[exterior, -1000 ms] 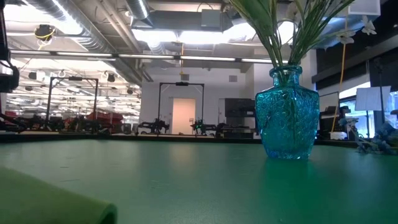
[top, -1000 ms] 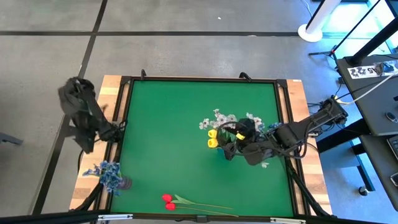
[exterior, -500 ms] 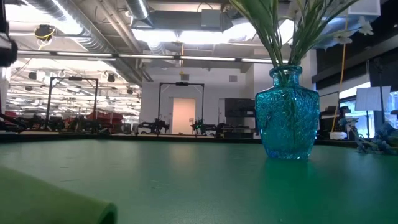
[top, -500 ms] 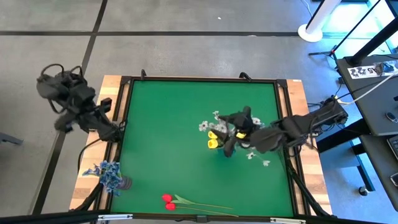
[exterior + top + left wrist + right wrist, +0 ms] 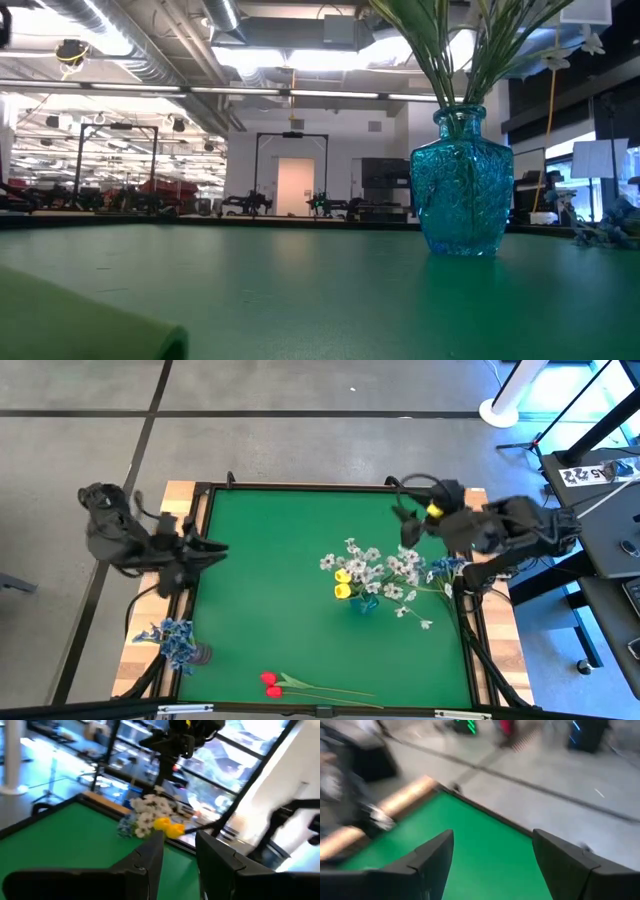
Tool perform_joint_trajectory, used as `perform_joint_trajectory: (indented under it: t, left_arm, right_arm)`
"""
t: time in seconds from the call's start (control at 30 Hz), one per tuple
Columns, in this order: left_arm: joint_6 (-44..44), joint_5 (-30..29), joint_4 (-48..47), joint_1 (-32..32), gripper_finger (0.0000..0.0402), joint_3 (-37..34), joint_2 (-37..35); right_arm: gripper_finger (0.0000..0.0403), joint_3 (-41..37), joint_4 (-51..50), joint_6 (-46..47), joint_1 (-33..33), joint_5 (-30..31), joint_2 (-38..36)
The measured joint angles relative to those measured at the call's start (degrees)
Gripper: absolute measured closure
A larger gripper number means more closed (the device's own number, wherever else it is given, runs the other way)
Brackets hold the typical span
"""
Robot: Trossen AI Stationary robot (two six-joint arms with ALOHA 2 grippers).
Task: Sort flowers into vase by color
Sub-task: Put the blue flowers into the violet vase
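A teal glass vase stands right of the table's middle. It holds sprays of tiny white blossoms and yellow tulip heads. Two red tulips lie on the mat by the near edge. A bunch of blue blossoms rests on the wooden strip at the near left. My left gripper hovers open over the table's left edge, pointing at the vase. My right gripper is open, raised near the far right corner.
A black frame borders the green mat, with wooden strips on the left and right. A small bluish sprig lies near the right edge. A blurred green shape sits close to the low camera.
My right gripper has drawn away from the vase, up and toward the far right corner, leaving the white sprays and yellow tulips standing uncovered in the vase. My left arm has swung in toward the table, so its gripper now reaches over the left edge.
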Motion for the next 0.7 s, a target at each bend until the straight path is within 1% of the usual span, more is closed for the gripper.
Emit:
perform_joint_trajectory:
  t: [0.07,0.13,0.23,0.3,0.4,0.5,0.6,0.67,0.7]
  left_arm:
    - [-2.5,2.9,0.6,4.1,0.0292,0.0,2.6]
    - [-4.2,5.4,0.8,8.6,0.0292,0.0,5.6]
    - [-5.6,6.7,1.4,14.9,0.0292,0.0,10.2]
    - [-6.8,6.6,2.4,18.4,0.0292,0.0,12.6]
    - [-9.8,6.5,3.5,22.6,0.0292,0.0,15.3]
    - [-13.1,6.5,3.5,25.4,0.0292,0.0,17.7]
    - [-16.9,6.0,3.8,26.2,0.0292,0.0,18.9]
    - [-17.8,5.0,4.1,26.1,0.0292,0.0,19.4]
    - [-17.7,4.3,4.1,26.1,0.0292,0.0,19.5]
  right_arm:
    - [0.0132,0.0,-6.9,3.6,-4.8,-3.3,-0.9]
    - [0.0132,0.0,-11.5,5.0,-10.2,-6.3,-1.2]
    - [0.0132,-0.2,-16.6,2.4,-19.3,-11.0,-1.1]
    - [0.0132,-1.8,-17.1,-2.0,-26.0,-13.7,-1.3]
    - [0.0138,-7.1,-16.9,-8.0,-35.3,-17.3,-3.2]
    - [0.0153,-14.6,-15.0,-13.9,-44.4,-21.4,-6.4]
    - [0.0170,-23.8,-11.8,-18.9,-53.2,-29.2,-11.0]
    - [0.0178,-29.2,-10.3,-21.5,-56.9,-35.9,-13.7]
    - [0.0181,-31.7,-9.8,-23.0,-58.2,-38.2,-14.6]
